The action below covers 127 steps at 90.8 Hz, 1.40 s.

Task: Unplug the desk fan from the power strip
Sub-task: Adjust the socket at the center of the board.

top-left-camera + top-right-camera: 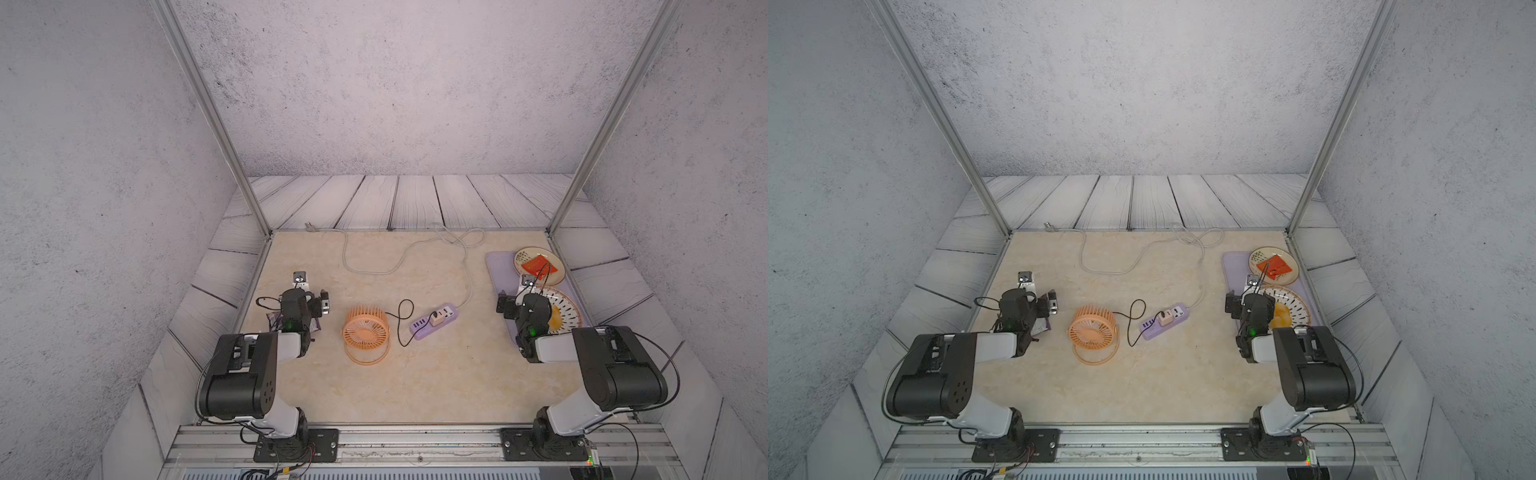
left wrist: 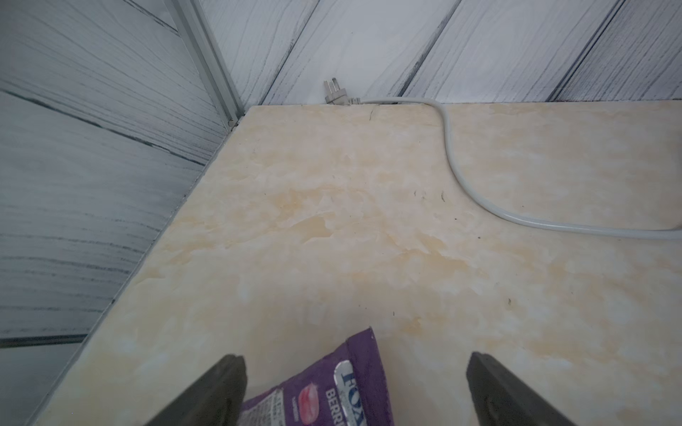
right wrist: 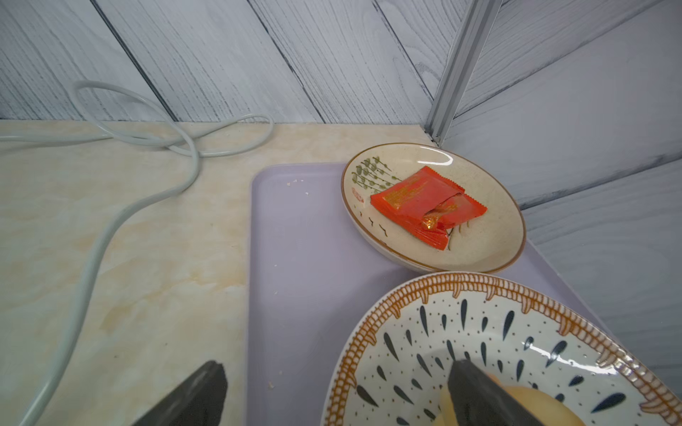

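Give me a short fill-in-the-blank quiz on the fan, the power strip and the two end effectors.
1. The desk fan has an ____ grille.
2. Its pink plug sits in the lavender ____.
3. A ____ snack packet lies under the left end effector.
4. The right end effector, like the left one, stands ____.
Missing words: orange; power strip; purple; open.

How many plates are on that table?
2. Both sit on the pale purple tray on the robot's right: a cream plate holding a red packet toward the back, and a patterned orange-rimmed plate nearer the robot. No others show.
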Tool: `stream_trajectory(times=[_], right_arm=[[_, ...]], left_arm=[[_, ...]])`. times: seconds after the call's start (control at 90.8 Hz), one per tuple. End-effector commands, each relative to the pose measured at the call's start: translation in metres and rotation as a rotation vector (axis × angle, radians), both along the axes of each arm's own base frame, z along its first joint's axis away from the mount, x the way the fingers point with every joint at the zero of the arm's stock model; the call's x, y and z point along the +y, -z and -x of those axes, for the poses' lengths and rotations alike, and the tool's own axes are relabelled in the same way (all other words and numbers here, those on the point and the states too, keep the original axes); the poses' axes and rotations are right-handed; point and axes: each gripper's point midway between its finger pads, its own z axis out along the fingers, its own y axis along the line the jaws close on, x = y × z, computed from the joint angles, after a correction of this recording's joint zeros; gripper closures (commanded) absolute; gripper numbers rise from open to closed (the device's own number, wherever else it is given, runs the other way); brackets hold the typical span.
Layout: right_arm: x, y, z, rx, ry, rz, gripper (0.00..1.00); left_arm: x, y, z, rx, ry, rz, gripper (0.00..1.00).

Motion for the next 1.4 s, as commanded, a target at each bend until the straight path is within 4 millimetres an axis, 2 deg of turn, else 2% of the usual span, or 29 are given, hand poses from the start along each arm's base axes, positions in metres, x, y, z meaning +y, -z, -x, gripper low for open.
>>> stream_trajectory(times=[0.0,0.771,0.903,1.024,1.123,1.2,1.31,1.354,1.387], right_arm=[[0.0,-0.007,-0.005,-0.022,-0.006,0.001,0.01],[0.001,-0.008,-0.004,-0.023,-0.007,0.001,0.01],[0.0,-0.025,-0.001,-0.04,-0.004,0.0,0.01],[0.007,-0.042,0.0,-0.032,-0.05,0.002,0.01],[0.011,-0.062,0.003,-0.053,-0.075,-0.005,0.01],[0.009,-0.082,0.006,-0.094,-0.046,-0.06,0.01],[0.022,-0.119,0.008,-0.182,-0.102,-0.141,0.01],[0.023,-0.129,0.01,-0.195,-0.086,-0.222,0.01],[0.021,-0.128,0.012,-0.169,-0.045,-0.295,0.01]], left_arm=[[0.0,-0.009,-0.003,-0.019,0.002,0.0,0.0],[0.001,-0.011,-0.003,-0.029,-0.004,0.003,0.0],[0.004,-0.032,-0.006,0.013,-0.022,0.005,0.0],[0.002,-0.048,-0.011,0.082,-0.022,0.026,0.0],[0.004,-0.075,-0.017,0.057,-0.066,0.094,0.0],[0.002,-0.099,-0.02,-0.003,-0.095,0.208,0.0],[0.019,-0.12,-0.015,-0.04,-0.294,0.456,0.0],[0.011,-0.129,-0.018,-0.041,-0.238,0.507,0.0],[0.002,-0.139,-0.021,-0.051,-0.181,0.534,0.0]])
